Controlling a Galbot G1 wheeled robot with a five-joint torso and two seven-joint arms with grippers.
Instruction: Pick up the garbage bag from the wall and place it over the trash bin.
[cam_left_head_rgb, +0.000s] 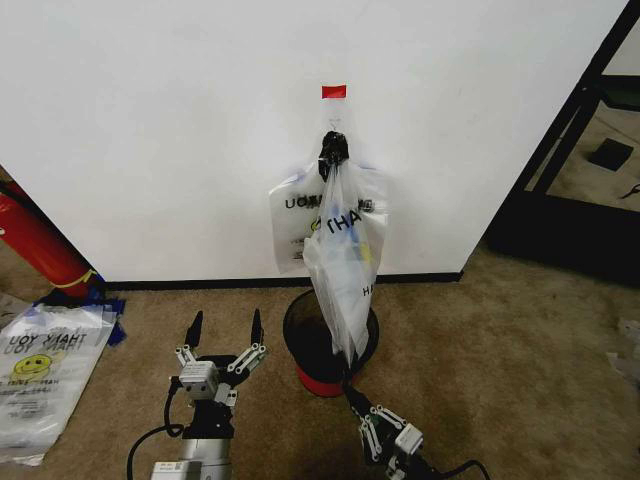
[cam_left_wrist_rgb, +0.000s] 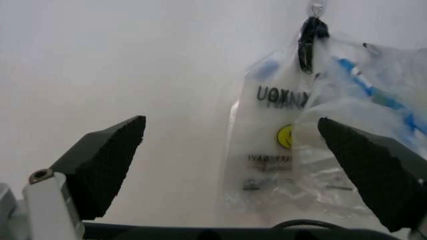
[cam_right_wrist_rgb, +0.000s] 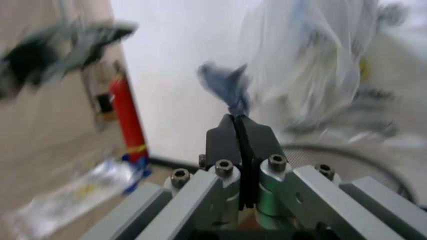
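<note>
Right gripper (cam_left_head_rgb: 352, 392) pinches garbage bag (cam_left_head_rgb: 345, 265) bottom at trash bin (cam_left_head_rgb: 300, 335) rim; left gripper (cam_left_head_rgb: 222, 335) open, idle. Step: freeing the bag. Next likely needs unhooking from wall (cam_left_head_rgb: 150, 120).

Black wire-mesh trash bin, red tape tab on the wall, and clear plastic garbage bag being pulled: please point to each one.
black wire-mesh trash bin (cam_left_head_rgb: 300, 335), head view, left rim.
red tape tab (cam_left_head_rgb: 334, 91), head view, its centre.
clear plastic garbage bag (cam_left_head_rgb: 340, 270), head view, middle of the stretched body.
</note>
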